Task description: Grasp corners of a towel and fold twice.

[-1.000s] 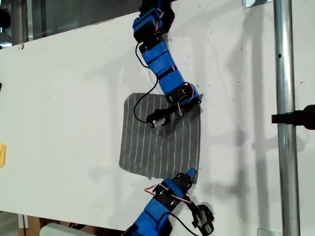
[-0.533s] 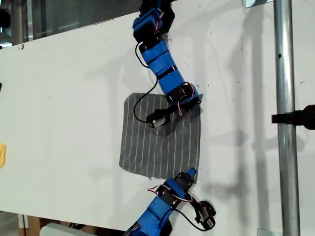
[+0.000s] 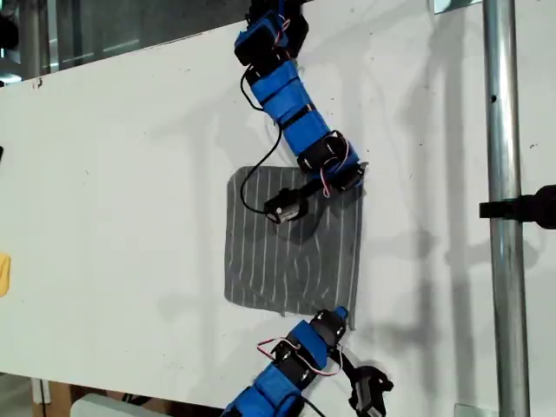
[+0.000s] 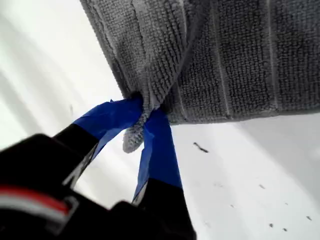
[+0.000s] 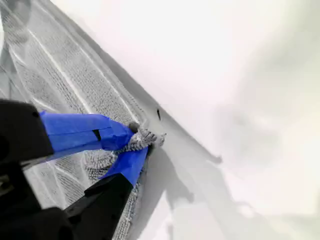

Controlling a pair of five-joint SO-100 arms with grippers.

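White table (image 3: pixel 130 174), grey towel (image 3: pixel 291 252), my first claw (image 4: pixel 142 122) and second claw (image 5: pixel 135 145) each pinching 1 corner.

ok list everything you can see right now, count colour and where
towel: one, grey with thin white stripes, lying on the table in the middle of the exterior view, rumpled, two corners pinched
table: one, white, under everything
metal pole: one, silver, upright along the exterior view's right, with a black clamp on it
yellow object: one, at the exterior view's left edge, too cut off to identify
my first gripper: blue-taped jaws closed on a towel corner
my second gripper: blue-taped jaws closed on another towel corner
arms: two, blue and black, one entering from the exterior view's top, one from its bottom
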